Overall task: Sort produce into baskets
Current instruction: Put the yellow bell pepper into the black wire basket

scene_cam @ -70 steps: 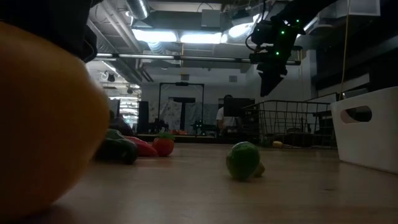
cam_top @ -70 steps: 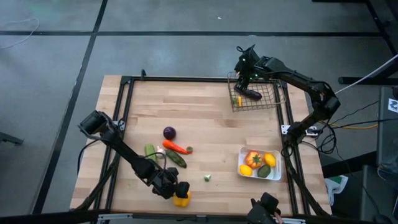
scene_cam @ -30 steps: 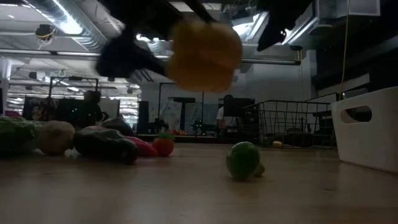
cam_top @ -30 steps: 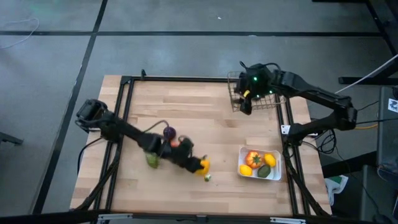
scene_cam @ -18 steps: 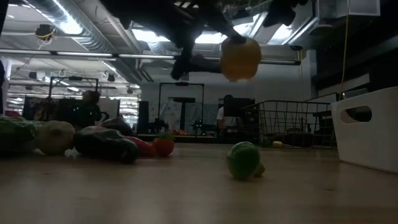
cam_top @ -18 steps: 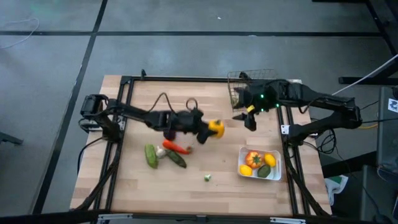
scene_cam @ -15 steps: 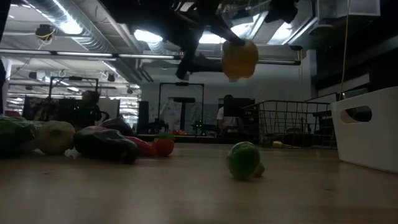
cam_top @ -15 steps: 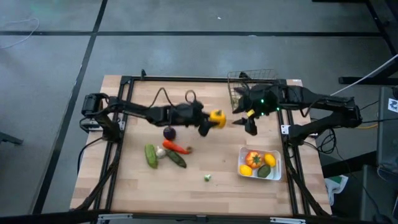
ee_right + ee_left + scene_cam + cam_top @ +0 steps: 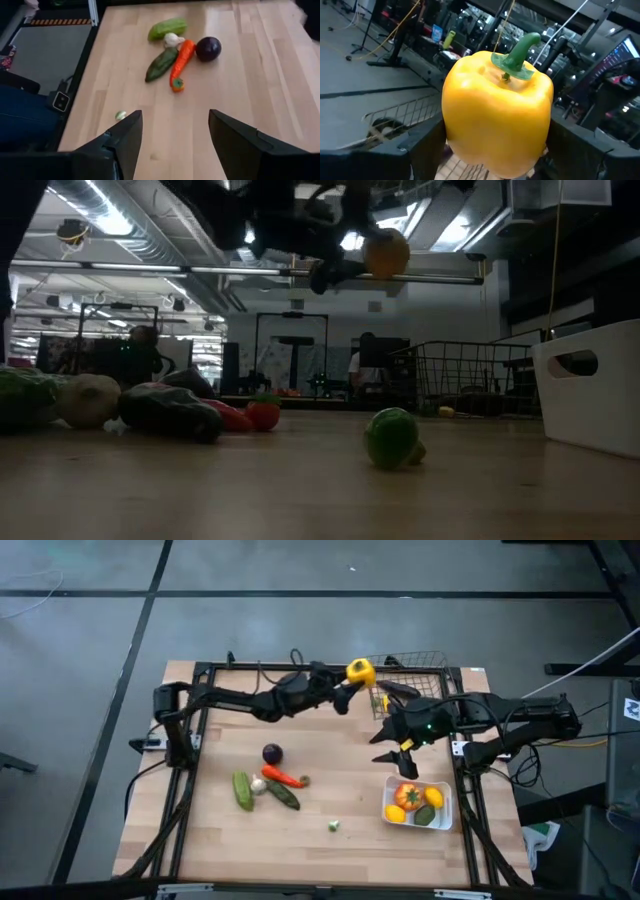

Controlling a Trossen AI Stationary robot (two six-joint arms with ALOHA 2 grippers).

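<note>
Because it is headed for a basket, the yellow bell pepper (image 9: 360, 670) rides high in the left gripper (image 9: 350, 680), whose fingers clamp its sides, stem up, just at the near-left rim of the wire-mesh basket (image 9: 432, 662) by the bench's far right corner. Over the bench's right half, the right gripper (image 9: 393, 748) hangs empty with fingers parted, facing the eggplant (image 9: 272, 753), carrot (image 9: 282, 778), garlic (image 9: 258, 784) and cucumbers (image 9: 243, 790) still loose mid-bench. Beside the right edge, the white tray (image 9: 446, 810) already holds fruit.
</note>
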